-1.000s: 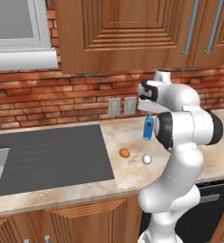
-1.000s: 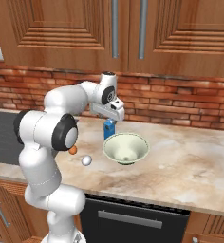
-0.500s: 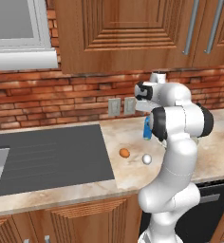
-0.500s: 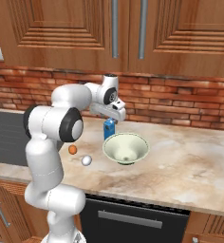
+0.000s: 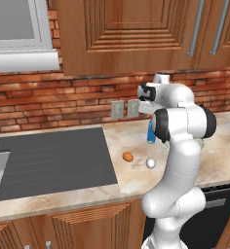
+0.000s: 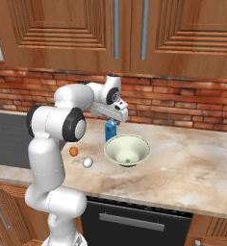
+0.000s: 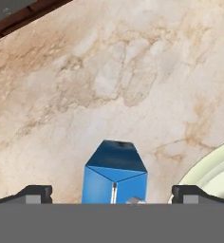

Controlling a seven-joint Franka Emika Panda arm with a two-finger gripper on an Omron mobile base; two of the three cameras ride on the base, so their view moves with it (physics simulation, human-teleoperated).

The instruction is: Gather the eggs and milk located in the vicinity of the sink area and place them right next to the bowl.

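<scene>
The milk (image 6: 110, 130) is a small blue carton standing upright on the counter just behind the bowl (image 6: 128, 150), a wide pale greenish-cream dish. My gripper (image 6: 116, 113) hangs directly above the carton, jaws wide open and holding nothing. In the hand view the milk (image 7: 115, 178) sits between my finger tips (image 7: 36, 193), with the bowl's rim (image 7: 213, 175) at the right. The orange-brown egg (image 6: 73, 151) and the white egg (image 6: 87, 162) lie on the counter left of the bowl. In the left base view the milk (image 5: 149, 132) peeks out behind my arm, with the eggs (image 5: 128, 156) in front.
The dark grey sink (image 5: 48, 158) fills the counter's left part. Two wall sockets (image 5: 124, 108) sit on the brick wall behind the carton. Wooden cabinets hang overhead. Marble counter (image 6: 192, 158) stretches to the right of the bowl.
My arm's elbow has swung in towards upright while the hand stayed over the milk. The jaws have stayed open; the eggs, carton and bowl have not moved.
</scene>
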